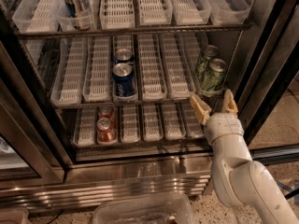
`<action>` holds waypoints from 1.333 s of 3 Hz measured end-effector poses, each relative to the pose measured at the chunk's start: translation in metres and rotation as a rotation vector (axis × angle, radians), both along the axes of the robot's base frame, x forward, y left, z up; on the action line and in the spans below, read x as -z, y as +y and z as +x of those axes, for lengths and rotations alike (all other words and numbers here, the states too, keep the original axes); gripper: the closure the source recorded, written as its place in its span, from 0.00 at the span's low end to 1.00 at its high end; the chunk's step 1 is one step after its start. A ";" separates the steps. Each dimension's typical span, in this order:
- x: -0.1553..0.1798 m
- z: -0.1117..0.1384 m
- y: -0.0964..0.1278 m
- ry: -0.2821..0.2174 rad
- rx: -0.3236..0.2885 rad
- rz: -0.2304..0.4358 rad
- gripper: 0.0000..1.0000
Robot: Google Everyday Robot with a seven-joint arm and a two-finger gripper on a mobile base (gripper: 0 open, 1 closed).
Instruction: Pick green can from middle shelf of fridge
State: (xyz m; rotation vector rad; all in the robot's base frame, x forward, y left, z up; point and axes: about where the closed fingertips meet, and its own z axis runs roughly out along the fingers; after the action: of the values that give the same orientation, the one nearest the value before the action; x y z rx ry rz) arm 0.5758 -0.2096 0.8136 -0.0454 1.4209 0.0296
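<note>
The fridge (140,171) stands open in the camera view. Two green cans sit one behind the other in the rightmost lane of the middle shelf (154,73): the front green can (214,75) at the shelf's front edge and the second green can (206,58) behind it. My gripper (213,105) is open, its tan fingers (200,108) pointing up just below and in front of the front green can, not touching it. Nothing is held.
Two blue cans (124,78) stand in a middle lane of the same shelf. Two red cans (105,127) sit on the lower shelf. A tall can (77,1) stands on the top shelf. A dark door frame (266,73) is close on the right. A clear plastic bin (145,211) lies on the floor.
</note>
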 end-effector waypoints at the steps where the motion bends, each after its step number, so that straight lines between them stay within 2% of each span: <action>1: -0.001 0.009 -0.001 -0.005 0.003 0.002 0.30; 2: -0.007 0.027 -0.010 -0.026 0.028 -0.005 0.33; 3: -0.007 0.055 -0.011 -0.024 0.037 -0.012 0.30; 4: -0.006 0.060 -0.011 -0.023 0.040 -0.012 0.30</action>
State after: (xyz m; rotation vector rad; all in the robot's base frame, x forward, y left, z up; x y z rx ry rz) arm 0.6361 -0.2209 0.8199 -0.0277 1.3987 -0.0122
